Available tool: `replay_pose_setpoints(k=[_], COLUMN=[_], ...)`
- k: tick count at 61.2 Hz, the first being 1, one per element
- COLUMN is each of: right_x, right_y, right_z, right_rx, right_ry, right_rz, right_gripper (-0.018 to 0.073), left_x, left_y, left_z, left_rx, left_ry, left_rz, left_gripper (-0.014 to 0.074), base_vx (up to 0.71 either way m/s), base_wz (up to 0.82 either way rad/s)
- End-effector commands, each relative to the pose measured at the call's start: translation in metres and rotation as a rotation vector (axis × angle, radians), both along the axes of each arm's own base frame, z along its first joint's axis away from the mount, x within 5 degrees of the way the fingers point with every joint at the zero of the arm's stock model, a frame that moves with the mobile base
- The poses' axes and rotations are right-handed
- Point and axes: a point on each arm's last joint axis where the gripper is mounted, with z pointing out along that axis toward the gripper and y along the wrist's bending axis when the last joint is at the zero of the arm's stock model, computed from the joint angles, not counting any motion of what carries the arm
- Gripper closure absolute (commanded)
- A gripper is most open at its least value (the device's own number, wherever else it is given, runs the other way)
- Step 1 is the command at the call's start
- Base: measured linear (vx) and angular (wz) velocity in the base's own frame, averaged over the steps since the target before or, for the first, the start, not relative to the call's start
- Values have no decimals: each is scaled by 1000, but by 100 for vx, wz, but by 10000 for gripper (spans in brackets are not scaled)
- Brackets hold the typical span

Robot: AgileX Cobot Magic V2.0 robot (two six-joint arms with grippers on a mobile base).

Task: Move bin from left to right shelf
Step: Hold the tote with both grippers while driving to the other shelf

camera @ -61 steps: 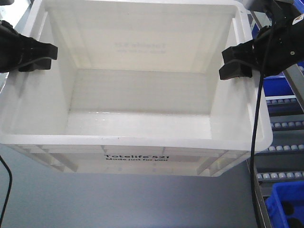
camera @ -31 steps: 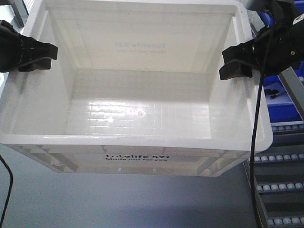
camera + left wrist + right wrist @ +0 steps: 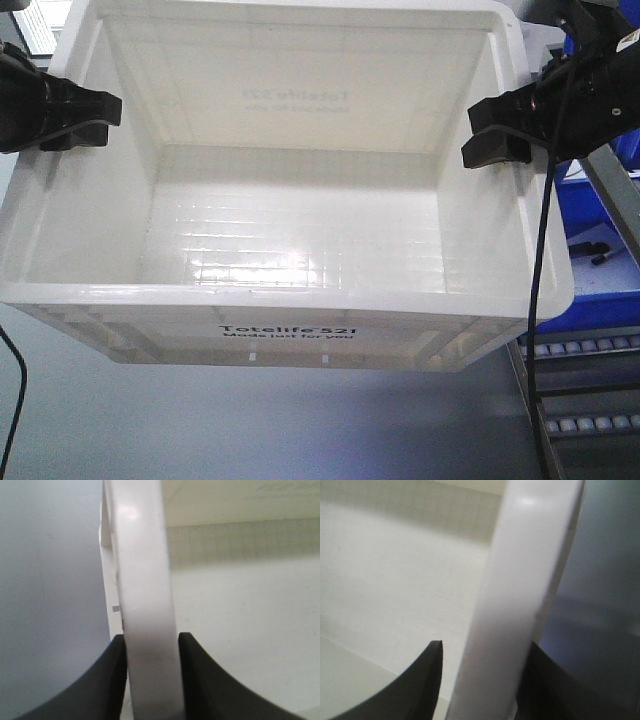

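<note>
The bin (image 3: 290, 300), a large white tote with black "Totelife 521" print on its near side, fills the front view and hangs above the floor. My left gripper (image 3: 95, 120) is shut on its left rim, my right gripper (image 3: 490, 135) on its right rim. In the left wrist view the rim (image 3: 145, 580) runs up between the two black fingers of the left gripper (image 3: 151, 645). The right wrist view shows the rim (image 3: 525, 570) slanting between the fingers of the right gripper (image 3: 485, 652). The bin's inside holds nothing.
A shelf with blue bins (image 3: 600, 240) and roller rails (image 3: 585, 350) stands at the right, close beside the tote's right rim. A black cable (image 3: 540, 300) hangs from the right arm. Grey floor (image 3: 200, 420) lies below.
The blue bins and roller rails at the right have slid downward in the front view. Both grippers keep the same hold on the tote's rims.
</note>
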Motion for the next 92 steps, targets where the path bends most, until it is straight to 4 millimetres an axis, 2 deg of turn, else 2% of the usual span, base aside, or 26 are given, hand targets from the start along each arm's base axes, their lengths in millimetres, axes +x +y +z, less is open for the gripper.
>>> replay_pose_setpoints(k=[1,37,92], right_x=[-6,-6,-6], right_y=[-4,-4,-4], right_z=[29,29,29], right_rx=[6,5,4], right_ry=[-157,-157,-157], right_rz=[7,7,7], right_gripper=[564,564,564], left_x=[-3,-3,-3], left_y=[2,2,2], left_z=[31,31,31], left_rx=[-14,-14,-14], left_ry=[-190,-190,-190], left_rz=[-12,-12,-12], left_gripper=[604,604,604], base_vx=[48,43,21], base_wz=[-1,18,49])
